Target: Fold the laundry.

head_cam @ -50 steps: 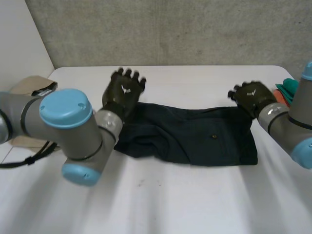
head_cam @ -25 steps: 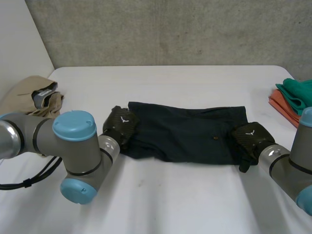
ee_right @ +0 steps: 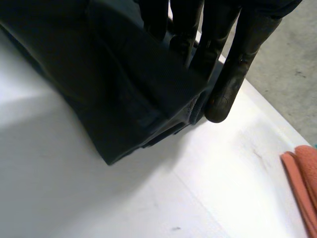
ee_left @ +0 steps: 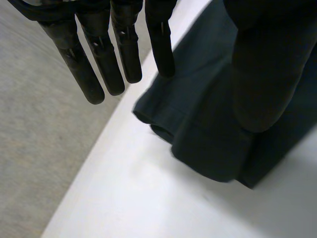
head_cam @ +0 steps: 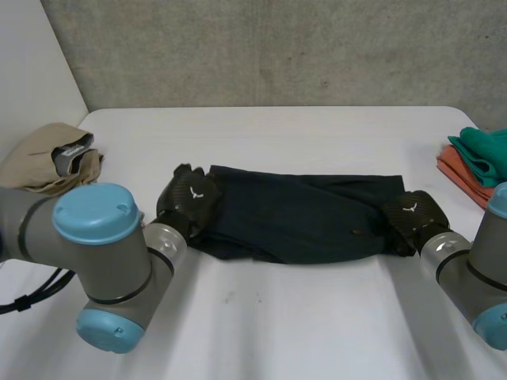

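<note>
1. At the left edge of the white table [head_cam: 277, 324] lies a crumpled beige cloth [head_cam: 36, 166] with a small grey and black item [head_cam: 70, 152] on top of it. It is well apart from the work.
2. The left hand [head_cam: 190, 202] moves just above the left end of the dark garment [head_cam: 293, 215], back facing up. In the left wrist view its fingers [ee_left: 101, 64] hang straight and slack past the end of the cloth. One fingertip is just at the cloth's edge, and the thumb [ee_left: 262, 74] is held out over the fabric. It is open and grips nothing.
3. The dark garment lies across the middle of the table as a long, narrow band, folded lengthwise. Its left end [ee_left: 208, 129] is rumpled into soft layers.
4. The right hand [head_cam: 410, 214] sits at the garment's right end. In the right wrist view its fingers [ee_right: 229, 69] are straight and lie against the stacked folds there [ee_right: 114, 79]. Some tips are hidden by the upper layer, and one finger reaches the table just beside the cloth. From where I stand it is closing on the cloth rather than relaxed.
5. At the far right edge of the table, a green cloth [head_cam: 483, 150] lies on an orange one [head_cam: 462, 176], well clear of the garment.
</note>
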Controlling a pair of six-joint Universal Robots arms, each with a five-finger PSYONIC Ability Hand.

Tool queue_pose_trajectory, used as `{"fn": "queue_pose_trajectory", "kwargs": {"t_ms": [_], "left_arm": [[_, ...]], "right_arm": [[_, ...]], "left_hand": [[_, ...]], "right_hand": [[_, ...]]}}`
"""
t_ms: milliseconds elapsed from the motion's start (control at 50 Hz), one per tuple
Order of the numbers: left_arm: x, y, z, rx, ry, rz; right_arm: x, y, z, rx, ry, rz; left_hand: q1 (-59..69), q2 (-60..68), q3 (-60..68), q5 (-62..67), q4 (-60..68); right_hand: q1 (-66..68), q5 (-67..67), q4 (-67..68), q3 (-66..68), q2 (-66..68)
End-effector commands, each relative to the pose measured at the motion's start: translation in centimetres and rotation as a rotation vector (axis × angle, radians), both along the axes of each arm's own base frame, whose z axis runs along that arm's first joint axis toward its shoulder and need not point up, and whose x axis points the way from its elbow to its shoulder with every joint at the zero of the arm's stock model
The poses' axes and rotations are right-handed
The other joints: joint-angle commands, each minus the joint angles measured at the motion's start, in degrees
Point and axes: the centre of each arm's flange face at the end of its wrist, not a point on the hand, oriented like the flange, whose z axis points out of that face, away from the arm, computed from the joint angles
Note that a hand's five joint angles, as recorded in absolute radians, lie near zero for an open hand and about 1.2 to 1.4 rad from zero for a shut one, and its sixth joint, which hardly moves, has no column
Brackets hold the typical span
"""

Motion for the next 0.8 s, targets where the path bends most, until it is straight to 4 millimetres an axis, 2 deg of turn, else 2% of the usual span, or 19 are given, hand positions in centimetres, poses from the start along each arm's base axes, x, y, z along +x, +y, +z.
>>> {"fn": "queue_pose_trajectory", "kwargs": {"t_ms": [20, 100, 200, 260, 300, 340, 360, 400, 420, 480, 500, 560, 660, 700, 720, 740, 780, 800], "left_arm": [[0.4, 0.4, 3.0, -0.062, 0.044, 0.004], [0.8, 0.5, 3.9, -0.080, 0.055, 0.010], [1.6, 0.7, 4.8, -0.094, 0.065, 0.027], [1.9, 1.0, 5.2, -0.092, 0.081, 0.031], [2.0, 1.2, 5.3, -0.082, 0.101, 0.035], [2.0, 1.2, 5.4, -0.075, 0.117, 0.037], [2.0, 1.2, 5.4, -0.071, 0.127, 0.038], [2.0, 1.2, 5.5, -0.057, 0.155, 0.042], [2.0, 1.1, 5.5, -0.053, 0.165, 0.044], [2.1, 1.0, 5.6, -0.041, 0.193, 0.052], [2.2, 1.0, 5.6, -0.039, 0.197, 0.054], [2.3, 0.8, 5.7, -0.039, 0.206, 0.059], [2.2, 0.5, 6.2, -0.055, 0.217, 0.063], [2.2, 0.2, 6.4, -0.063, 0.222, 0.065], [2.1, 0.1, 6.6, -0.071, 0.226, 0.064], [2.0, -0.2, 7.1, -0.087, 0.238, 0.064], [1.9, -0.6, 7.7, -0.104, 0.256, 0.064], [1.7, -1.0, 8.5, -0.122, 0.283, 0.069]], "right_arm": [[-1.6, -1.2, 0.5, -0.022, 0.010, -0.052], [-3.0, -1.6, 0.9, -0.029, 0.051, -0.078], [-5.8, -2.1, 3.0, -0.062, 0.259, -0.073], [-5.8, -2.4, 3.8, -0.112, 0.361, -0.037], [-3.5, -2.2, 5.2, -0.201, 0.418, 0.052], [-0.6, -1.1, 5.9, -0.268, 0.439, 0.160], [2.2, 0.1, 6.7, -0.335, 0.446, 0.267], [4.7, 1.6, 7.3, -0.395, 0.431, 0.374], [6.9, 3.0, 7.5, -0.435, 0.405, 0.472], [9.6, 4.9, 6.3, -0.464, 0.370, 0.624], [11.0, 6.1, 5.2, -0.464, 0.345, 0.707], [13.3, 8.5, 3.1, -0.465, 0.315, 0.848], [15.1, 10.5, 2.3, -0.501, 0.302, 0.939], [15.5, 10.5, 2.7, -0.509, 0.291, 0.934], [15.7, 10.5, 2.9, -0.491, 0.258, 0.928], [15.7, 10.4, 3.0, -0.465, 0.228, 0.917], [15.4, 9.9, 3.6, -0.372, 0.114, 0.868], [15.3, 9.7, 4.0, -0.340, 0.070, 0.846]], "left_hand": [[-0.72, -0.31, -0.72, 0.43, 0.00], [-2.40, -2.00, -2.41, -1.26, -1.69], [-2.91, -2.51, -2.91, -1.77, -2.19], [-4.41, -4.01, -4.42, -3.27, -3.70], [-6.43, -6.03, -6.43, -5.29, -5.72], [-7.28, -6.88, -7.28, -6.14, -6.56], [-7.62, -7.21, -7.62, -6.47, -6.90], [-9.13, -8.72, -9.13, -7.99, -8.41], [-9.63, -9.23, -9.64, -8.49, -8.92], [-9.97, -9.57, -9.98, -8.83, -9.26], [-9.97, -9.57, -9.98, -8.83, -9.26], [-10.48, -10.07, -10.48, -9.33, -9.76], [-10.48, -10.08, -10.48, -9.34, -9.76], [-10.48, -10.08, -10.48, -9.34, -9.76], [-10.48, -10.08, -10.48, -9.34, -9.76], [-10.48, -10.08, -10.48, -9.34, -9.76], [-10.48, -10.08, -10.48, -9.34, -9.76], [-10.48, -10.08, -10.48, -9.34, -9.76]], "right_hand": [[26.76, 17.90, 14.94, 15.51, 14.45], [26.76, 17.90, 14.94, 15.51, 14.45], [26.76, 17.90, 14.94, 15.51, 14.45], [26.76, 17.90, 14.94, 15.51, 14.45], [26.76, 17.90, 14.94, 15.51, 14.45], [26.76, 17.90, 14.94, 15.51, 14.45], [26.76, 17.90, 14.94, 15.51, 14.45], [26.76, 17.90, 14.94, 15.51, 14.45], [26.76, 17.90, 14.94, 15.51, 14.45], [26.76, 17.90, 14.94, 15.51, 14.45], [26.76, 17.90, 14.94, 15.51, 14.45], [26.76, 17.90, 14.94, 15.51, 14.45], [26.76, 17.90, 14.94, 15.51, 14.45], [15.78, 6.93, 3.96, 4.53, 3.47], [-4.10, -12.95, -15.92, -15.35, -16.41], [-17.46, -26.31, -29.27, -28.70, -29.76], [-38.32, -47.17, -50.14, -49.57, -50.63], [-41.78, -50.63, -53.59, -53.03, -54.08]]}}
